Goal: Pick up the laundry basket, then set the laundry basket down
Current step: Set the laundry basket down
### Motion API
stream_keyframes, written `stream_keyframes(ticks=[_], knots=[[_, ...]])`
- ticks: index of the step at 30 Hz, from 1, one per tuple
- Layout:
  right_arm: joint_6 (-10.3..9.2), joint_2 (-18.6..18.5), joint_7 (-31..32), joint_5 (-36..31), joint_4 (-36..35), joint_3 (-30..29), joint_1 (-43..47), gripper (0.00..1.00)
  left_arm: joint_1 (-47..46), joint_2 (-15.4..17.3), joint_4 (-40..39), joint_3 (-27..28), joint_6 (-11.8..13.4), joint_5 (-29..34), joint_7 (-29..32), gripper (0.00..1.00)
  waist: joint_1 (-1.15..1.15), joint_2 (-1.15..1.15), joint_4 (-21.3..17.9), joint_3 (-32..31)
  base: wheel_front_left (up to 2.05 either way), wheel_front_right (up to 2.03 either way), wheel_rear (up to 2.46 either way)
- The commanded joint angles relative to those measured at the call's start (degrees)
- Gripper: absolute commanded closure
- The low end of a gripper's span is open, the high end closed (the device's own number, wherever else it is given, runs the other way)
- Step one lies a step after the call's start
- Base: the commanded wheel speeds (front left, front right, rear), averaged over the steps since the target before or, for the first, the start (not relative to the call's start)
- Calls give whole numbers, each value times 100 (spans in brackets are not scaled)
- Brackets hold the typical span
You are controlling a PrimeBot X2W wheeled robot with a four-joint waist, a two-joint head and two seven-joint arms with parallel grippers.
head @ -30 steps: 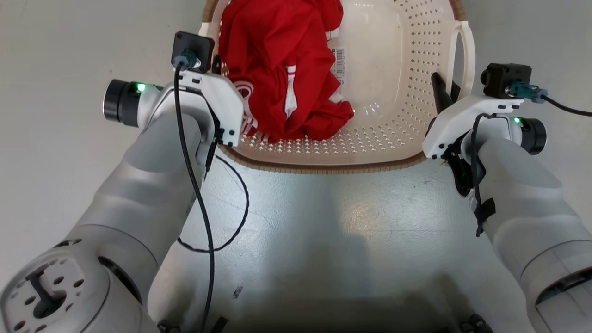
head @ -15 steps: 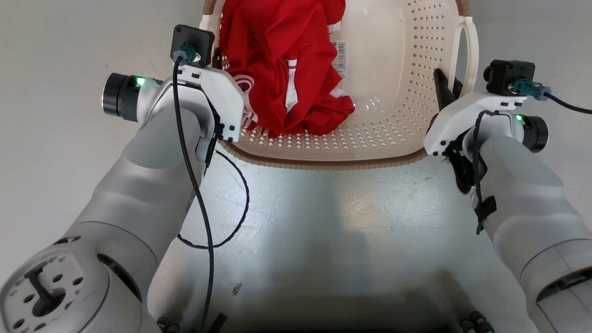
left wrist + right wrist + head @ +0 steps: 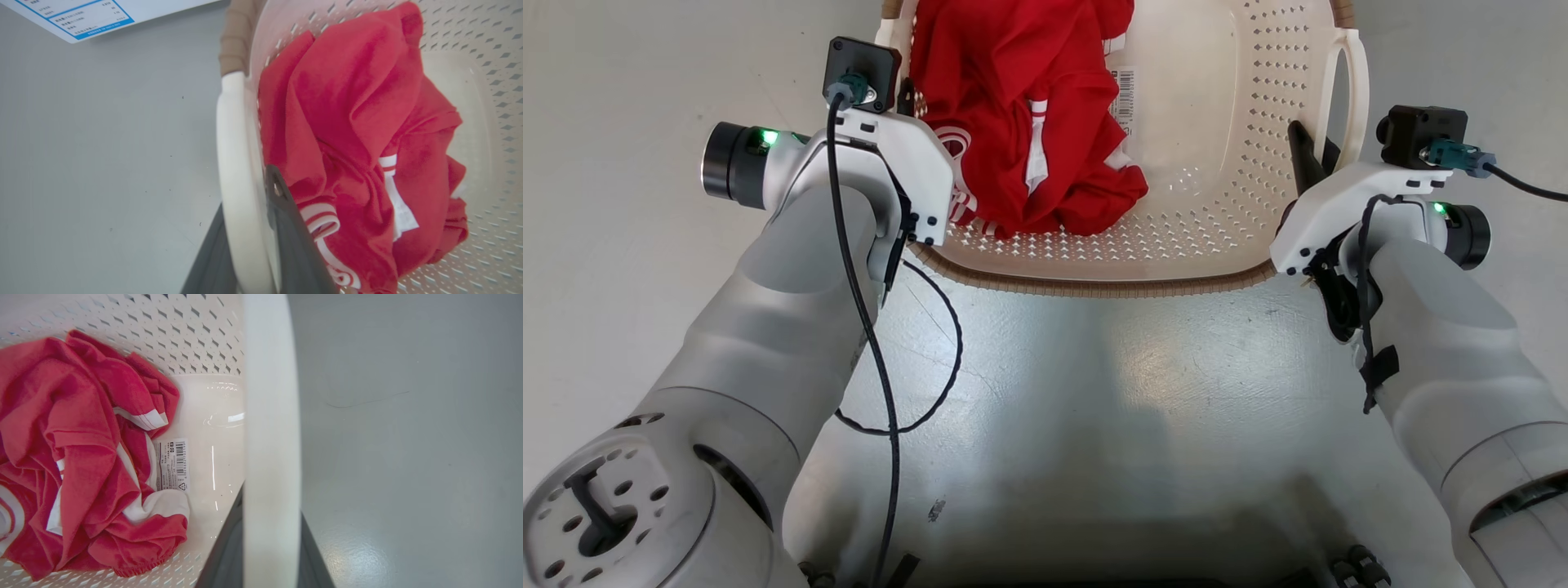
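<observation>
Bunching in the laundry basket (image 3: 1094, 287), red garment (image 3: 1021, 122) lies against barcode label (image 3: 1125, 94).

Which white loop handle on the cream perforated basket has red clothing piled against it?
The handle in the left gripper; the right gripper's handle faces the laundry basket's bare plastic.

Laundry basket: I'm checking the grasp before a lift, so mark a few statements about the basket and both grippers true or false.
1. A red garment with white trim lies in the laundry basket. True.
2. The left gripper has its fingers on either side of a white loop handle. True.
3. The right gripper hangs clear of the basket. False: its fingers close on the other handle.
4. The basket's rim is blue. False: it is brown, with a woven look.
5. A barcode label sits on the basket's floor. True.
</observation>
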Motion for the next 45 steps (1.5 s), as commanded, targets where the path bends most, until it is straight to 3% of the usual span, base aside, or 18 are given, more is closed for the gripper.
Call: stream_keyframes(ticks=[1, 12, 13, 14, 15, 16, 32, 45], knots=[[42, 164, -110, 6, -84, 73, 175, 100, -66, 91, -7, -3, -3, 0, -54, 100, 0, 0, -2, 1, 0, 0, 0], [42, 164, -84, -32, -84, -9, 201, 100, -44, 86, -4, -13, 13, -42, -15, 100, 0, 0, 13, 9, 0, 0, 0], [42, 164, -71, -48, -84, -38, 209, 63, -41, 85, -4, -13, 13, -46, -12, 100, 0, 0, 15, 8, 0, 0, 0], [42, 164, -64, -69, -84, -67, 217, 2, -39, 85, -4, -13, 13, -51, -10, 56, 0, 0, 18, 6, 0, 0, 0], [42, 164, -62, -91, -84, -103, 226, 0, -39, 84, -4, -10, 18, -57, -16, 36, 0, 0, 20, 3, 0, 0, 0], [42, 164, -62, -114, -84, -137, 235, 0, -41, 84, -4, -10, 23, -59, -24, 0, 0, 0, 23, -1, 0, 0, 0], [42, 164, -126, -217, -83, -303, 356, 0, 101, 79, -2, 58, 64, -170, -140, 0, 0, 0, 29, -210, 0, 0, 0], [42, 164, -177, -166, -85, -103, 517, 0, 602, 77, -38, 302, 40, -378, -292, 0, 0, 0, -15, -1052, 0, 0, 0]])
